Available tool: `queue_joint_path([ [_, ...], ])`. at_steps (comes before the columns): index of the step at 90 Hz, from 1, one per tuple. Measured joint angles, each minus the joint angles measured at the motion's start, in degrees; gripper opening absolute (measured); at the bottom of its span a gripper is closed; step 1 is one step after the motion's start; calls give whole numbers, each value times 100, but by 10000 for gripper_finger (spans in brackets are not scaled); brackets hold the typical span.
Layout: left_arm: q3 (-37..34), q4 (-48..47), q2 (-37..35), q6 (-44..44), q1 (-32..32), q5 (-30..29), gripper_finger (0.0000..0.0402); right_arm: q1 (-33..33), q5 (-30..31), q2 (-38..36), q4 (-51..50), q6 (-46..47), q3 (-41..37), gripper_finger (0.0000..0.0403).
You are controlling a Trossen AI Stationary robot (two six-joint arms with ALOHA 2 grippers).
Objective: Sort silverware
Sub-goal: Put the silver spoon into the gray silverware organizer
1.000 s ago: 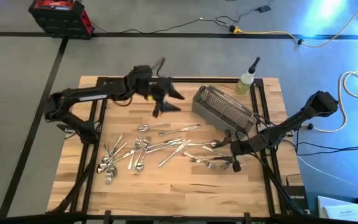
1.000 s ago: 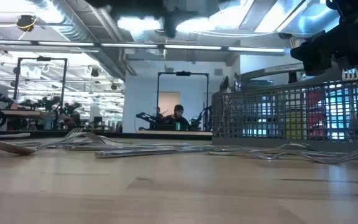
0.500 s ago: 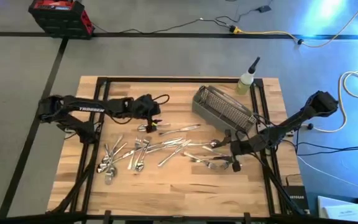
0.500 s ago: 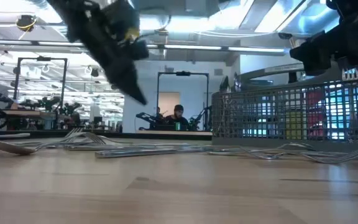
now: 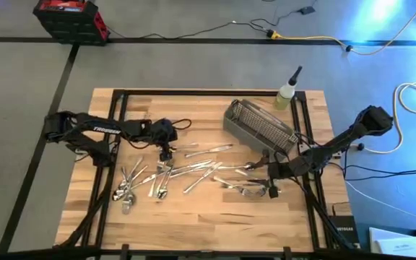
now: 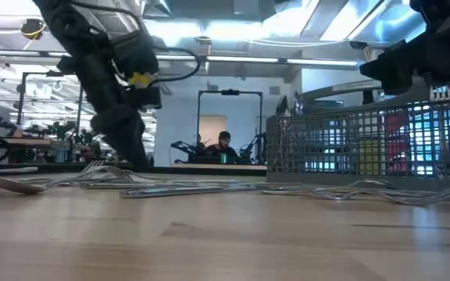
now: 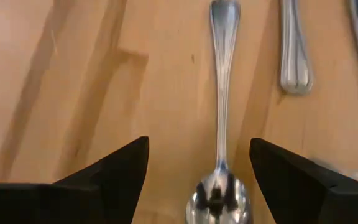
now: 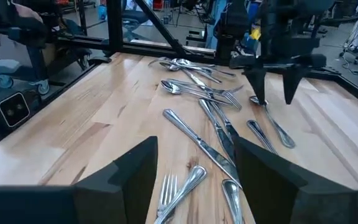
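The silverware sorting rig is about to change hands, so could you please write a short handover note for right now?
Left gripper: open, down over a spoon at the pile's back edge, one finger on each side of the bowl.
Right gripper: open, low beside the silverware, holding nothing.
The silverware lies scattered on the table; the mesh basket looks empty.
Done: nothing sorted.
Left: everything.

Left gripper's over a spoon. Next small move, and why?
Probably lower a little and close: the left gripper is open, its fingers either side of the spoon near the bowl end, the spoon lying flat on the table.
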Motion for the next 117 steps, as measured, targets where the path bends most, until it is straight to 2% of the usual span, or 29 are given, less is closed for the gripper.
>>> queue_joint_path([
  [38,-656,1075,2,64,-26,4,265,0,0,1,-31,0,0,193],
  [48,-822,1332,2,202,-26,141,253,0,0,0,-33,0,0,193],
  [61,-923,1436,-4,201,-26,200,210,0,0,1,-62,0,0,193],
  [83,-988,1567,-4,218,-20,448,97,-2,0,0,-76,0,0,193],
  [96,-993,1597,-2,215,-18,463,43,-2,0,0,-74,0,0,193],
  [105,-995,1626,-2,149,-20,468,12,-2,0,2,-69,0,0,193],
  [117,-971,1787,15,-18,-15,555,6,-2,52,0,-68,-1,0,193],
])
